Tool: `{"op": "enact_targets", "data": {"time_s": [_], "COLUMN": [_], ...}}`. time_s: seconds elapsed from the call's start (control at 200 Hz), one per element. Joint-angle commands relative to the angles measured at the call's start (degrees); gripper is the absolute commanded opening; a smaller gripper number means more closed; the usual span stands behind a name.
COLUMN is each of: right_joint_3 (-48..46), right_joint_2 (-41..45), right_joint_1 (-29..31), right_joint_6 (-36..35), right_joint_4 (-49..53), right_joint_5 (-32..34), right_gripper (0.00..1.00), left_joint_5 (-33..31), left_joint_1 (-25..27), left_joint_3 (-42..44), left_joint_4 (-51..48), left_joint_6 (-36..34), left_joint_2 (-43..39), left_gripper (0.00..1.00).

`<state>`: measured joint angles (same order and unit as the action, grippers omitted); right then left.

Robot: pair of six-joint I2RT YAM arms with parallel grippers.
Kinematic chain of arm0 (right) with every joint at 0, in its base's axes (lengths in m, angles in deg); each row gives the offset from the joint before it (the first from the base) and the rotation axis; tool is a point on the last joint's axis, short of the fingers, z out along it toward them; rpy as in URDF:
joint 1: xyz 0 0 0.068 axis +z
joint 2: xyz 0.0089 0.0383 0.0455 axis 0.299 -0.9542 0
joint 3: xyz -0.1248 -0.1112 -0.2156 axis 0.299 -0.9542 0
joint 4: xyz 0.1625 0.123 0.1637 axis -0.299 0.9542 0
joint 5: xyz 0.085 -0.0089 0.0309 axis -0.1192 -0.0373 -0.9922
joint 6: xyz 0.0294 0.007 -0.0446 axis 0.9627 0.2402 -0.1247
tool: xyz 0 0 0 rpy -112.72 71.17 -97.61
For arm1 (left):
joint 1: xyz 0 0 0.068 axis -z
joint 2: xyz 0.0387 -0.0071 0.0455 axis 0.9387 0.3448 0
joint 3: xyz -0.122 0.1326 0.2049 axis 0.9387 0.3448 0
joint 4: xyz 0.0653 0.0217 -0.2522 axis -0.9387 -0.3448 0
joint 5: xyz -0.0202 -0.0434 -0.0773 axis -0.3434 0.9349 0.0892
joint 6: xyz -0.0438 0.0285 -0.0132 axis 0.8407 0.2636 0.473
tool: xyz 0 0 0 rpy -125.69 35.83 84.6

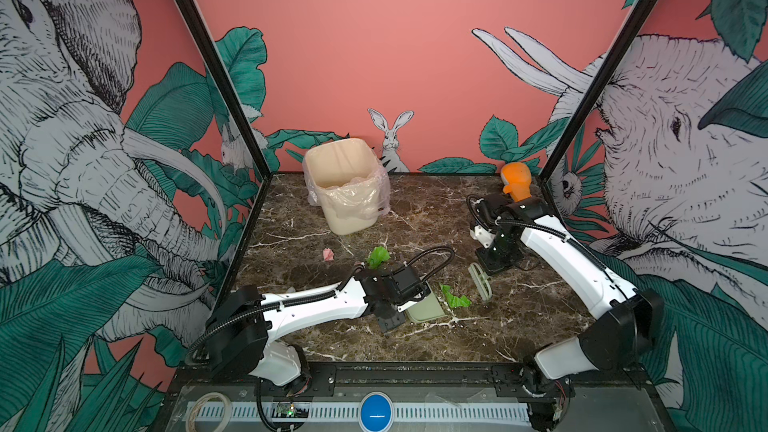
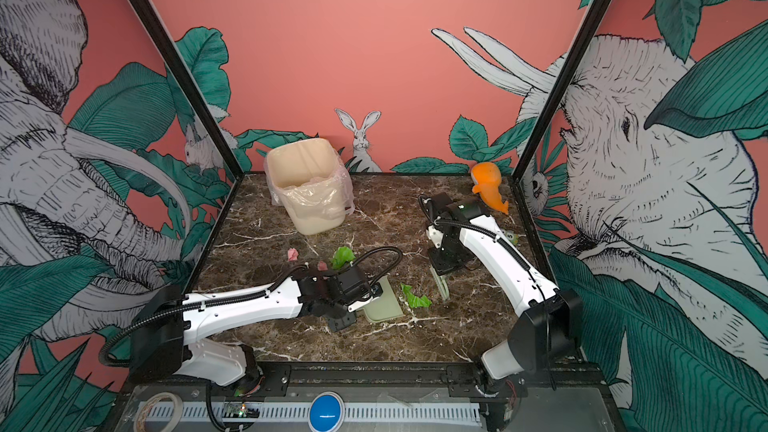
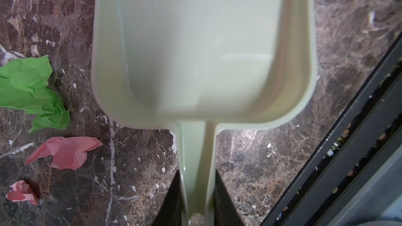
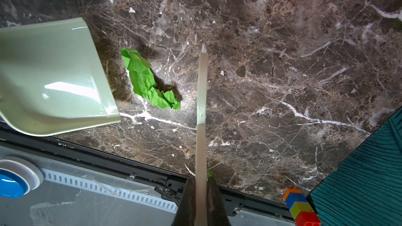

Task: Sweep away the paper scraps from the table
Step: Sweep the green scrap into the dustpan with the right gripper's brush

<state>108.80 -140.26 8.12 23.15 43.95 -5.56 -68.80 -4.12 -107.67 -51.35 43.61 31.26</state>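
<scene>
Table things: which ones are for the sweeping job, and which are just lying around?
For the job: green paper scraps, pink paper scraps, dustpan, brush, lined bin.
Just lying about: orange toy, coloured blocks.

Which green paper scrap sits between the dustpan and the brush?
The front green scrap, lying just off the dustpan with the brush on its other side. The other green scrap lies farther back, beyond the left arm.
</scene>
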Motion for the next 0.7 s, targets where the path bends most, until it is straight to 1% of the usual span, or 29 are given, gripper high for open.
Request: {"op": "enact_targets", "data": {"time_s": [0.0, 0.26, 0.695], "right_joint_3": [-0.07, 0.02, 2.35], "right_joint_2": [-1.12, -3.24, -5.63], "right_joint_1": [0.89, 3.49, 9.33], "right_joint_6": [-0.22, 0.44, 3.45], "right_joint_4": [0.19, -0.71, -2.49], "right_joint_5": [1.12, 0.45, -3.64], "right_gripper": [0.0, 0.0, 0.0], "left_joint_5": [-0.78, -0.3, 1.21], "left_joint_1": [0.79, 1.41, 1.7], "left_joint_3": [1.06, 1.45, 1.43], "left_joint_4": [1.75, 2.9, 4.26], "left_joint_6": [1.44, 1.63, 2.03], "left_joint_2": [0.27, 1.74, 4.75], "left_gripper": [0.07, 0.06, 0.06]}}
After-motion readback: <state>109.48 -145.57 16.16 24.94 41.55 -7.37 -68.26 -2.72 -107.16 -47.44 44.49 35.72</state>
